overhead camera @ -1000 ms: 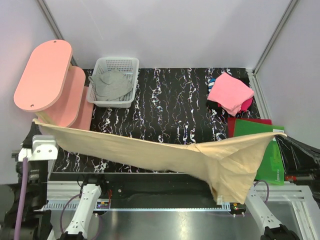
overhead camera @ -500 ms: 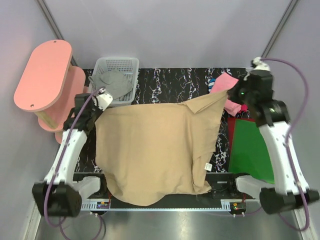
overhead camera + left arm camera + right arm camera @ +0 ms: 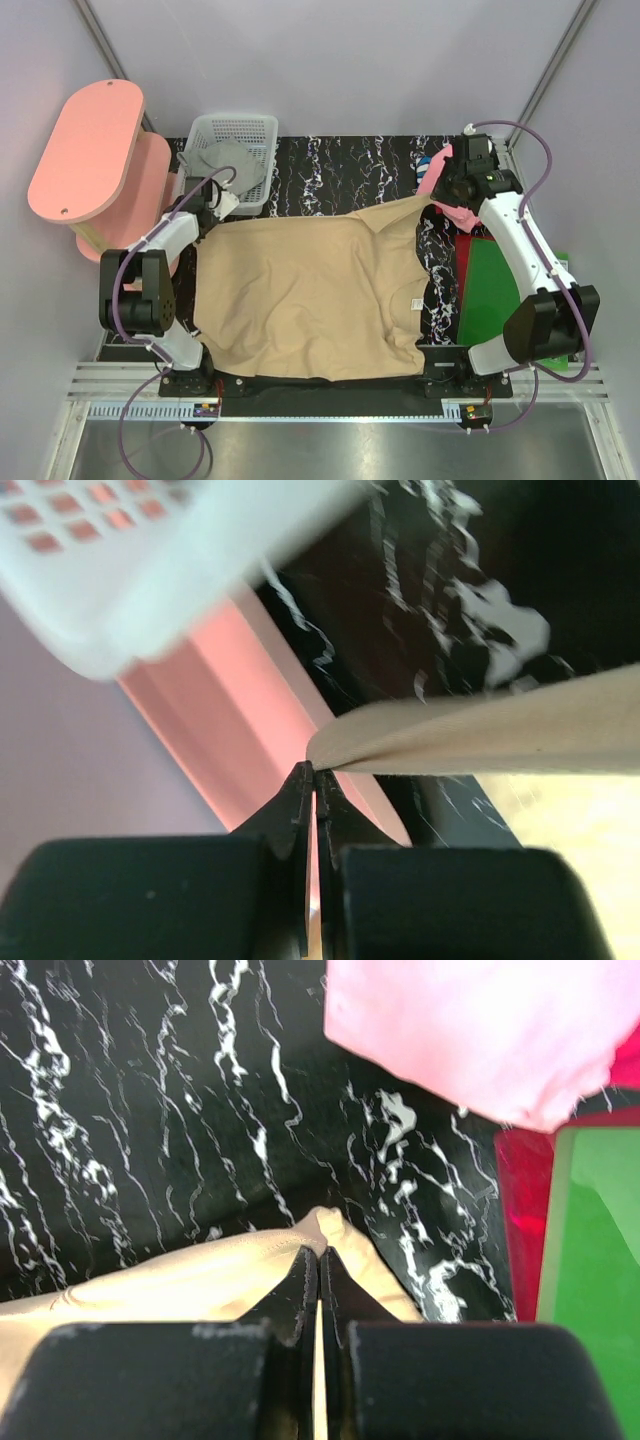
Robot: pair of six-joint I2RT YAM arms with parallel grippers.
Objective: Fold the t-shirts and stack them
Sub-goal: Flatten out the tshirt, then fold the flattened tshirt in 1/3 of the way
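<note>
The black marbled table point(image 3: 340, 170) carries nearly everything you need. The tan t-shirt point(image 3: 300, 290) lies spread across its middle and reaches the near edge. Its right side looks doubled over on itself and is not lying flat.

The green sheet point(image 3: 500, 295) lies to the right of it. At the far left, the grey t-shirt point(image 3: 225, 168) sits bunched in the white basket point(image 3: 262, 125). The pink t-shirt point(image 3: 470, 1030) lies at the far right, just beyond your right arm.

Your left gripper point(image 3: 313, 778) has its jaws pressed together on the shirt's far-left corner. That view is blurred, so I cannot say how much cloth the tips really have. Your right gripper point(image 3: 320, 1255) is pinched tight on the far-right corner, well above the table. The small white neck label point(image 3: 415, 304) shows near the rumpled right edge.

I judge you are on the spreading step, and no fold has been made yet. Next, the two far corners need setting down taut and level. Then let go and pull the doubled right side flat before the first fold.
</note>
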